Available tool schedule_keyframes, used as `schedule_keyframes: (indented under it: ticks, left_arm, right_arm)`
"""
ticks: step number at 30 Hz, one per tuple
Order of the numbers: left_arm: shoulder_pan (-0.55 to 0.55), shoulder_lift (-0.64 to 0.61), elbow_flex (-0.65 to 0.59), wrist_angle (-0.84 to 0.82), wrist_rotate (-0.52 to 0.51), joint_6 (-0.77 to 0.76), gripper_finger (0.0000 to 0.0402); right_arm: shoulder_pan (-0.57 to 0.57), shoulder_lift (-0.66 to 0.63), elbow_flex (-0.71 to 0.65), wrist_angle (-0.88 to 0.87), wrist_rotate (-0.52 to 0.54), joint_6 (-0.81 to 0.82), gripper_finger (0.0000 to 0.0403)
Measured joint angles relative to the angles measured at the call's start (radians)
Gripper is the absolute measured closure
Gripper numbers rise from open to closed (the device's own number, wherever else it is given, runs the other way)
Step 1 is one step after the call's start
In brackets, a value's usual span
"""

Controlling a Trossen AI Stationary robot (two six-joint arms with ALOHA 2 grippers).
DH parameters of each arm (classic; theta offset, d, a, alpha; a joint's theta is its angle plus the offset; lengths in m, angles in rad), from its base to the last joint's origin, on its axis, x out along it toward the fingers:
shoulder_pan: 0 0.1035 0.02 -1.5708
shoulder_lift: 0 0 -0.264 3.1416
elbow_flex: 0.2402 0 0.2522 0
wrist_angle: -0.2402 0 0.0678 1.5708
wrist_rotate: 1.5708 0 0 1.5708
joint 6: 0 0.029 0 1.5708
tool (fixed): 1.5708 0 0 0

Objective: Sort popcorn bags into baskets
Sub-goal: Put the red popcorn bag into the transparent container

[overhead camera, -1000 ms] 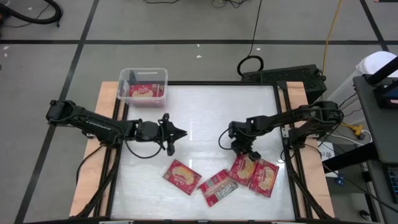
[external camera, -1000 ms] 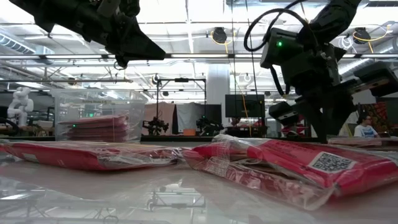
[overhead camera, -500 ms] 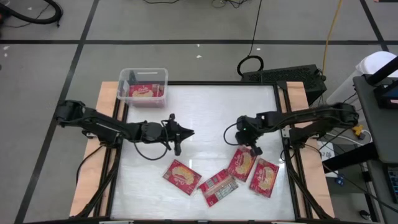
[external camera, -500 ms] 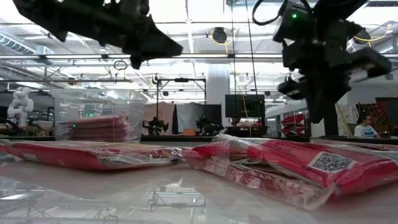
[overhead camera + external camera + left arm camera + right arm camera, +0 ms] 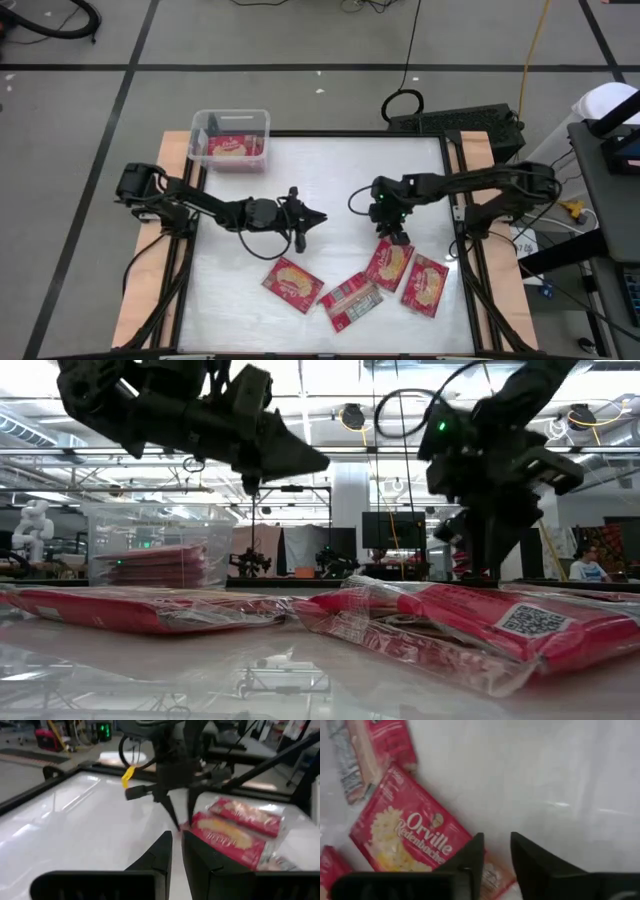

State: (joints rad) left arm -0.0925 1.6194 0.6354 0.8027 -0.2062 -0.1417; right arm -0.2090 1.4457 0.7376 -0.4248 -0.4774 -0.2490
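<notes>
Since half a second ago: left gripper (image 5: 318, 217) has reached farther toward table centre; right gripper (image 5: 397, 238) has swung back and risen slightly at the near edge of a bag. Right gripper: fingers (image 5: 470, 860) set narrow, a slim gap between them, nothing held, tips at or just above the top edge of the picture-face bag (image 5: 389, 264); contact cannot be told. Left gripper: fingers (image 5: 162, 851) nearly closed, narrow gap, empty, held above bare table (image 5: 330, 170) near centre, pointing toward the right arm. Bags on table, four, all along the front portion: one picture-face bag (image 5: 293, 283) front-left of centre, lying alone, below the left gripper in the high view; one print-face bag (image 5: 350, 301) at front centre, tilted; the bag under the right gripper, overlapping the print-face bag's corner; one more picture-face bag (image 5: 425, 285) just beside it on the right, a narrow gap between them. Basket (image 5: 231, 139): clear bin at the far-left corner, straddling the table edge, holding at least one red bag (image 5: 231, 147); low view shows a flat red stack inside (image 5: 150, 565), count not readable. Low view: both arms hang above the foreground bags (image 5: 480, 625), left arm at upper left, right arm at upper right.
</notes>
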Motion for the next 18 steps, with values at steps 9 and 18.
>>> schedule_keyframes:
  ticks: [9,18]
  left_arm:
    - [0.016,-0.002,-0.002,-0.067,0.0,0.009,0.0357]
    - [0.038,-0.002,-0.002,-0.082,0.0,0.006,0.0357]
  right_arm:
    - [-0.065,0.1,-0.028,-0.065,-0.151,-0.092,0.0219]
    - [-0.067,0.101,-0.105,-0.035,-0.159,-0.122,0.0261]
